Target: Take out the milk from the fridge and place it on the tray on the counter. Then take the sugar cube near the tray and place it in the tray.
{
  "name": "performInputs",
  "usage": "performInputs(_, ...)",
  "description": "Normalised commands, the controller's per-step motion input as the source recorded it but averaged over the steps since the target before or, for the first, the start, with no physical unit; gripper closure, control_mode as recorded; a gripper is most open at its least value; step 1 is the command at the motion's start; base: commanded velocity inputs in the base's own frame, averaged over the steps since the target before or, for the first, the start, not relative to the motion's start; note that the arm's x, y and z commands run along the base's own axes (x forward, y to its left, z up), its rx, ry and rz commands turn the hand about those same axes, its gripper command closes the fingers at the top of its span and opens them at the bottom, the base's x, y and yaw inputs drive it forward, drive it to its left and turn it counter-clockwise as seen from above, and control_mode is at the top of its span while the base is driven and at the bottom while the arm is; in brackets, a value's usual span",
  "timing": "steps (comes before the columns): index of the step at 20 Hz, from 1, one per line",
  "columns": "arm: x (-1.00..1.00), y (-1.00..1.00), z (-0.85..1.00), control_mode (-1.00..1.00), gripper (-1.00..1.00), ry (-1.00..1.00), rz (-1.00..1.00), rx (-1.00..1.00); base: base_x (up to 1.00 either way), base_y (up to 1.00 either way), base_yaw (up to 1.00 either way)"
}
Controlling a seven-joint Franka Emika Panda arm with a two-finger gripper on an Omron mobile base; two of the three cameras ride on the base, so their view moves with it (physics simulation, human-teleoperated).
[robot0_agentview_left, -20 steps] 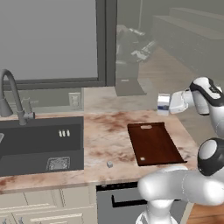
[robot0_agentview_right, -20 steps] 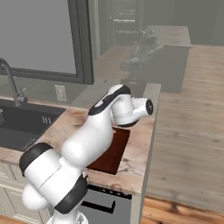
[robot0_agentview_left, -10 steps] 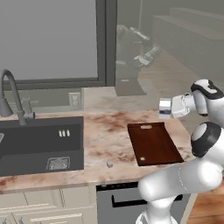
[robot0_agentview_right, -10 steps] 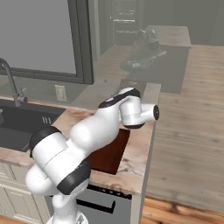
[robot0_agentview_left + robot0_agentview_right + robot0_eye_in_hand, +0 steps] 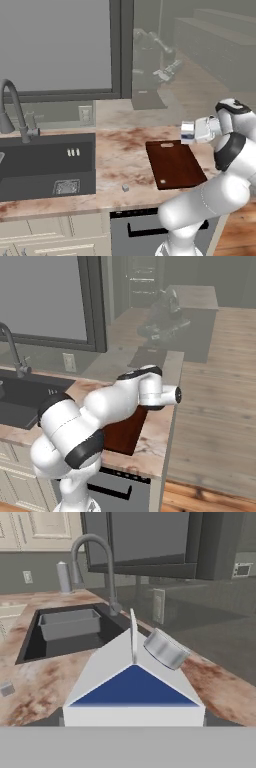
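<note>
The counter runs beige-brown and marbled beneath a large window, with the black sink basin set into its left part and a curved faucet behind it. The white arm rises from the lower right of the left base view and reaches over the right end of the counter. The tray, a dark reddish-brown board with a small hole near its far edge, lies flat on the counter to the right of the sink. The gripper is clamped on the milk, which hangs in the air just above the tray's far right corner, not touching it; the hand view shows the carton's gabled top close up. The sugar cube rests on the counter near the tray's front left corner, apart from it
</note>
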Motion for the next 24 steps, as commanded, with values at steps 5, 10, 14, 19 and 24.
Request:
performInputs(5, 0.03, 0.0, -0.33, -1.0, 1.0, 0.0, 0.0, 0.0, 0.0, 0.0, 0.0)
performInputs(10, -0.01, 0.0, -0.36, -1.0, 1.0, 0.0, 0.0, 0.01, 0.0, 0.0, 0.0)
performInputs(14, 0.0, 0.0, -0.27, -1.0, 1.0, -0.01, 0.0, 0.0, 0.0, 0.0, 0.0)
performInputs(19, 0.0, 0.0, -0.1, -1.0, 1.0, -0.03, 0.01, 0.03, 0.0, 0.0, 0.0)
performInputs(24, 0.0, 0.0, -0.24, -1.0, 1.0, 0.01, 0.0, 0.07, 0.0, 0.0, 0.0)
